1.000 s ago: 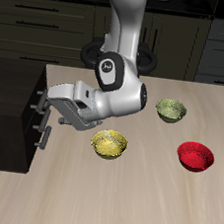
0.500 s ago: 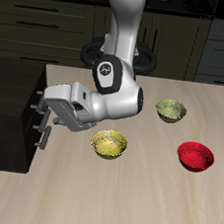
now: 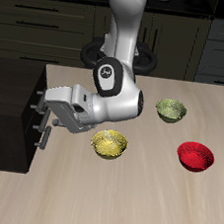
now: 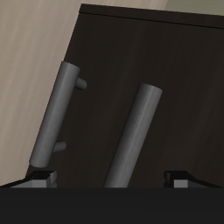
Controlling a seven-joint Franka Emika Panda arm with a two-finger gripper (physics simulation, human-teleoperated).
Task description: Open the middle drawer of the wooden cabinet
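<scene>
From the front camera I see the wooden cabinet (image 3: 10,111) at the table's (image 3: 123,200) edge, its dark front facing the arm, with silver bar handles stacked on that face; the end effector (image 3: 48,104) sits right up against them, level with the handle of the middle drawer (image 3: 35,106), while a yellow bowl (image 3: 109,143), a green bowl (image 3: 170,110) and a red bowl (image 3: 195,155) lie on the open table to the right of the gripper. I cannot tell from here whether the fingers have the bar between them. From the wrist camera, the cabinet (image 4: 175,96) fills the frame and two silver bars show: the nearer handle (image 4: 134,136) runs down between the two fingertips (image 4: 39,179), which stand apart on either side of it, so the end effector is spread, not yet gripping. To do this well, I judge I should centre the bar, clench squarely, then pull straight out along the drawer's travel, avoiding the other handle (image 4: 54,114).
</scene>
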